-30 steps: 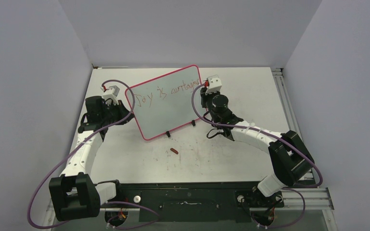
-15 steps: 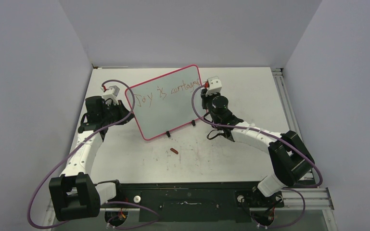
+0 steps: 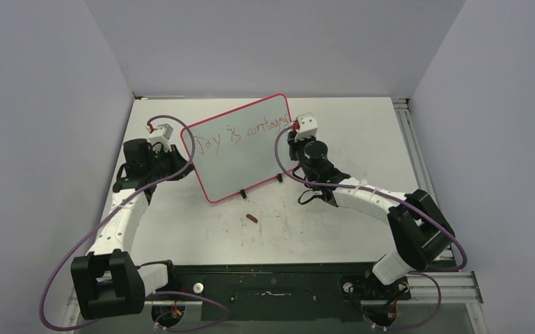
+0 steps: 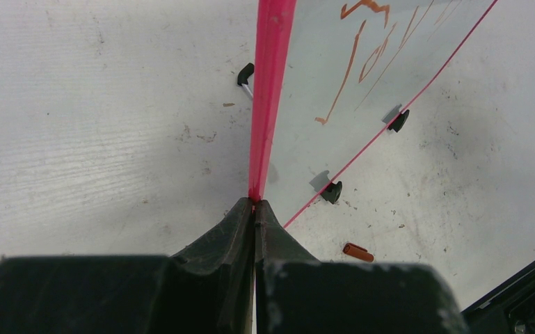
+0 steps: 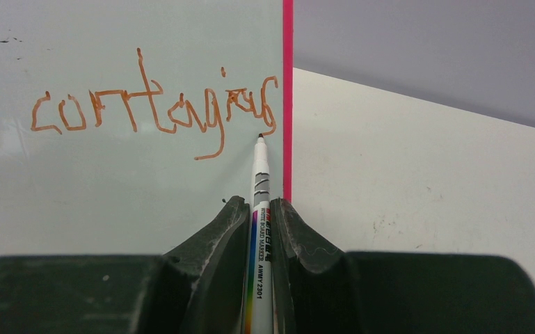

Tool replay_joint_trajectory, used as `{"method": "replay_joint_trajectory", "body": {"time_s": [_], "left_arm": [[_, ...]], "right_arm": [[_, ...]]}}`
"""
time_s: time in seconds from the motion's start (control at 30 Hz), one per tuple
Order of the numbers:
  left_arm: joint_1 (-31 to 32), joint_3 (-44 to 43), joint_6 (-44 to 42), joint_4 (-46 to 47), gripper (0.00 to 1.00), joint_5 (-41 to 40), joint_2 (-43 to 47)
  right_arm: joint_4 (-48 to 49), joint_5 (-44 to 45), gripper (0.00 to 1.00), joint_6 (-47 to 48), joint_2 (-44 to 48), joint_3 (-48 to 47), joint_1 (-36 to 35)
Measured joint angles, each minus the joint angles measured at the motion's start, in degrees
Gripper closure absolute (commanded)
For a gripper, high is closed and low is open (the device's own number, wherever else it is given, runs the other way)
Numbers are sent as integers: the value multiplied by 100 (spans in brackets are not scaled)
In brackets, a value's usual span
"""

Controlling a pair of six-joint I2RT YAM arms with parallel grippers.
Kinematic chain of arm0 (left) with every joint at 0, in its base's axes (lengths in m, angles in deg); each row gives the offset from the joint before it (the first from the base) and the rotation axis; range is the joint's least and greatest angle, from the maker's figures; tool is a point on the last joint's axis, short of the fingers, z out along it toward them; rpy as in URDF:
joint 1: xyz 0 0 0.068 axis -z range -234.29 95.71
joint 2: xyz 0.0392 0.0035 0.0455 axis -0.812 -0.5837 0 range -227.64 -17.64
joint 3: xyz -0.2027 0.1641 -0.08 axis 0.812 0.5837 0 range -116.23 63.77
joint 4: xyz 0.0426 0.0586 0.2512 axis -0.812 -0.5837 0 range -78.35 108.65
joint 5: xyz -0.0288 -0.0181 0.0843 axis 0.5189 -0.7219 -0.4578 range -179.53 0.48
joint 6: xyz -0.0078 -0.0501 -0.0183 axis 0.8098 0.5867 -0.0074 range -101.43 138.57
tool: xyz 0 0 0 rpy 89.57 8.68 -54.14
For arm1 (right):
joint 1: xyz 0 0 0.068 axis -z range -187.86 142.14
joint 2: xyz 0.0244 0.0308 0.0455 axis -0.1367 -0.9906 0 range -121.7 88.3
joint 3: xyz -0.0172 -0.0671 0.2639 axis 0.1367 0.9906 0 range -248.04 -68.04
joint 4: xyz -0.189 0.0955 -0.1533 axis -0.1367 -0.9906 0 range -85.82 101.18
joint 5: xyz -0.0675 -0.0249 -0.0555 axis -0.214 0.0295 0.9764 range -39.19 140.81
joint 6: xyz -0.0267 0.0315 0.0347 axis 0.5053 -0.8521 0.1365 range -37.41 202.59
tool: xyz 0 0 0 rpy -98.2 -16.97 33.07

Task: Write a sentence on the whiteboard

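Note:
The whiteboard (image 3: 240, 149) with a pink-red frame stands tilted on two black feet at the table's middle back. The sentence (image 3: 240, 136) in reddish-brown runs along its top edge; the right wrist view shows the word "contagious" (image 5: 153, 111) reaching the frame. My left gripper (image 3: 181, 154) is shut on the board's left frame edge (image 4: 264, 125). My right gripper (image 3: 293, 136) is shut on a white whiteboard marker (image 5: 259, 209); its dark tip (image 5: 260, 136) sits just below the last letters, beside the board's right frame (image 5: 287, 97).
A small red-brown marker cap (image 3: 252, 219) lies on the table in front of the board; it also shows in the left wrist view (image 4: 358, 252). A black rail (image 3: 271, 278) runs along the near edge. Grey walls enclose the table.
My right gripper has shifted slightly left and toward the near edge along the board's right side. The left arm and the board have not moved.

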Motion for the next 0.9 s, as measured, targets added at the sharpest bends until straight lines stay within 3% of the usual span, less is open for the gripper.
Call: {"method": "replay_joint_trajectory", "body": {"time_s": [0.47,0.9], "left_arm": [[11,0,4,-37,100,0,37],[15,0,2,-39,100,0,42]], "right_arm": [[-70,413,95,-4,664,363,-138],[-96,424,95,-17,420,363,-125]]}}
